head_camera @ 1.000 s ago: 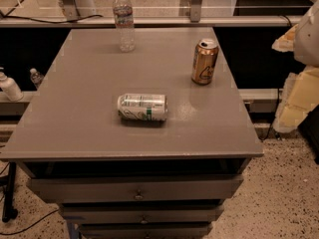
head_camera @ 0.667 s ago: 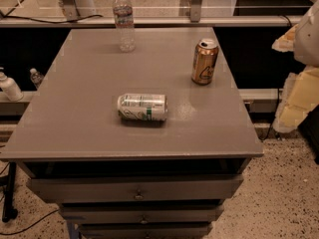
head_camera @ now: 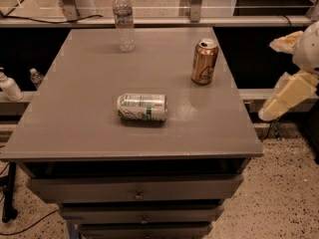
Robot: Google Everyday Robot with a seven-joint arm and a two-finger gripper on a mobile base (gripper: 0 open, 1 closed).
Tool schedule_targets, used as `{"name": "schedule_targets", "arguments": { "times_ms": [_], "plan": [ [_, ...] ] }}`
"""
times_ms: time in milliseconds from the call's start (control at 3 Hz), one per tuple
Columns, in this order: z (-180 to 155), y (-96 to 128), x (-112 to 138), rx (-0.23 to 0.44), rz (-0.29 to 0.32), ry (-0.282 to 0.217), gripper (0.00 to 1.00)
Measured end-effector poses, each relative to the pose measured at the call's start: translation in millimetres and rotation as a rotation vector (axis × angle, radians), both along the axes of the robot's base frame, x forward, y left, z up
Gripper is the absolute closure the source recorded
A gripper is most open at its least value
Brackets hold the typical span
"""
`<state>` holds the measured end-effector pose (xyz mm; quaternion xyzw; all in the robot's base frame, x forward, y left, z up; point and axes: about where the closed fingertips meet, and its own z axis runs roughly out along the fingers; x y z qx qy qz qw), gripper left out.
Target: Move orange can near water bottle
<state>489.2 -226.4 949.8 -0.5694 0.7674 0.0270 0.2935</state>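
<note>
The gripper (head_camera: 291, 91) hangs off the right edge of the worktop (head_camera: 75, 128), and it is fully open. The task looks unstarted. The orange can (head_camera: 205, 61) stands upright to its left, well apart from the water bottle (head_camera: 124, 20) farther left at the back. Grasping and carrying remain.

A grey tabletop (head_camera: 75, 123) sits on a stack of grey drawers (head_camera: 89, 189) with small round knobs (head_camera: 138, 195). The floor (head_camera: 284, 198) below is pale speckled stone. Behind, a pale ledge (head_camera: 249, 21) runs across above dark space, with brighter flooring beyond it. The pincer (head_camera: 286, 96) hangs just beside the tabletop's right edge.
</note>
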Motion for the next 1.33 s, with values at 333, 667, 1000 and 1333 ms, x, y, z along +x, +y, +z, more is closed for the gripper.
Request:
{"name": "schedule_targets", "arguments": {
  "times_ms": [333, 667, 1000, 1333],
  "plan": [
    [-14, -8, 42, 0.119, -0.009, -0.085, 0.00],
    [-28, -10, 80, 0.208, -0.015, -0.136, 0.00],
    [-44, -7, 106, 0.322, -0.048, -0.154, 0.00],
    [-58, 0, 128, 0.455, -0.099, -0.148, 0.00]
  ]
}}
